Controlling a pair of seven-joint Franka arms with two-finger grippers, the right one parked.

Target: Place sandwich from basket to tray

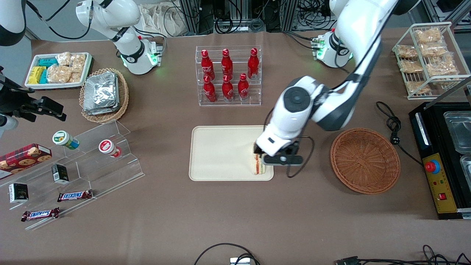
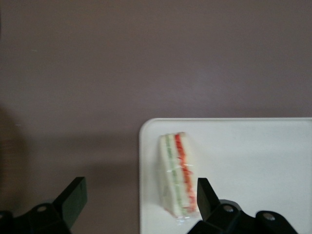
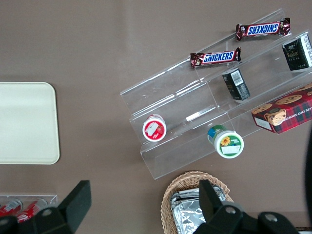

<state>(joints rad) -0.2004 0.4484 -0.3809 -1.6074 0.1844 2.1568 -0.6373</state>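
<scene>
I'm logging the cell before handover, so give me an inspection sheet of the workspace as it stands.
Surface: brown table.
Job's things: sandwich lies on the tray, at its corner near the basket; nothing seen in the basket.
Clutter: rack of red bottles, clear stepped stand with cups and chocolate bars, cookie box, wire rack of snack bags.
Grippers: gripper over the sandwich, fingers open, both fingers high above the sandwich.
Cables: black cord near the basket; loops at the table edge.
Surroundings: black machine with red button.
</scene>
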